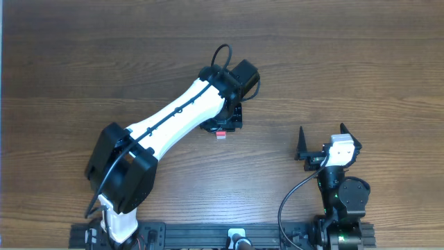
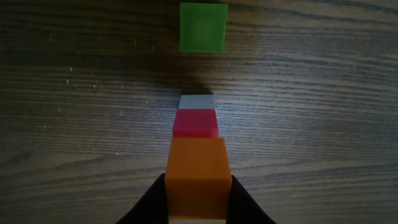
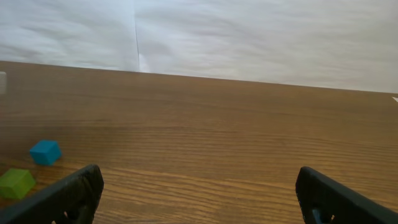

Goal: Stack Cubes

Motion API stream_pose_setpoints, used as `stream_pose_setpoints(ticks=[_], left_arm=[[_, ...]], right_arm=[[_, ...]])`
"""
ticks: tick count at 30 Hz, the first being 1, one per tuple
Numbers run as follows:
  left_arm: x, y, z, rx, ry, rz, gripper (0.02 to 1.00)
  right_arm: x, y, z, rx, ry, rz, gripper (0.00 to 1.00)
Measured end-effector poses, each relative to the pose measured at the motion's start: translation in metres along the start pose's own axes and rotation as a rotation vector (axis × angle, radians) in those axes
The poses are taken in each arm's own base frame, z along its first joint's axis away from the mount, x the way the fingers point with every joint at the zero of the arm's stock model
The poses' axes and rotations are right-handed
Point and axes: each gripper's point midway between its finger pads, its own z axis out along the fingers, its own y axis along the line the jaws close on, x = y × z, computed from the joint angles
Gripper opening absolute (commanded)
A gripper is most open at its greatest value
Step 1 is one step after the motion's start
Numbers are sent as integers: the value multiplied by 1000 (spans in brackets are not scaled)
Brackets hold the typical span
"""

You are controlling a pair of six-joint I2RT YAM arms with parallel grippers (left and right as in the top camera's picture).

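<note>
Left wrist view shows your left end effector pinching the orange cube by two opposite flat sides, on top of the red cube; it looks light, rigid and smooth, so hold it centred, while your right end effector stands spread.

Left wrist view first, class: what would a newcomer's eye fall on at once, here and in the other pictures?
The orange cube gripped in the left gripper's jaws stands out, in line with a red cube and a pale grey cube, a green cube lying apart beyond them. The white left arm slants across the table, while the right gripper sits with jaws wide open.
</note>
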Motion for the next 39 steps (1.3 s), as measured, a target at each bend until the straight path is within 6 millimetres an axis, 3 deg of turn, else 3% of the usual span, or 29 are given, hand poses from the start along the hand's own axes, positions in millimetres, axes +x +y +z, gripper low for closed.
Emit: stream_pose_setpoints(ticks=[34, 39], left_arm=[[2, 2, 10, -23, 24, 0, 38], [1, 1, 10, -19, 20, 0, 82]], right_arm=[[0, 0, 0, 0, 0, 0, 991], [0, 0, 0, 0, 0, 0, 993]])
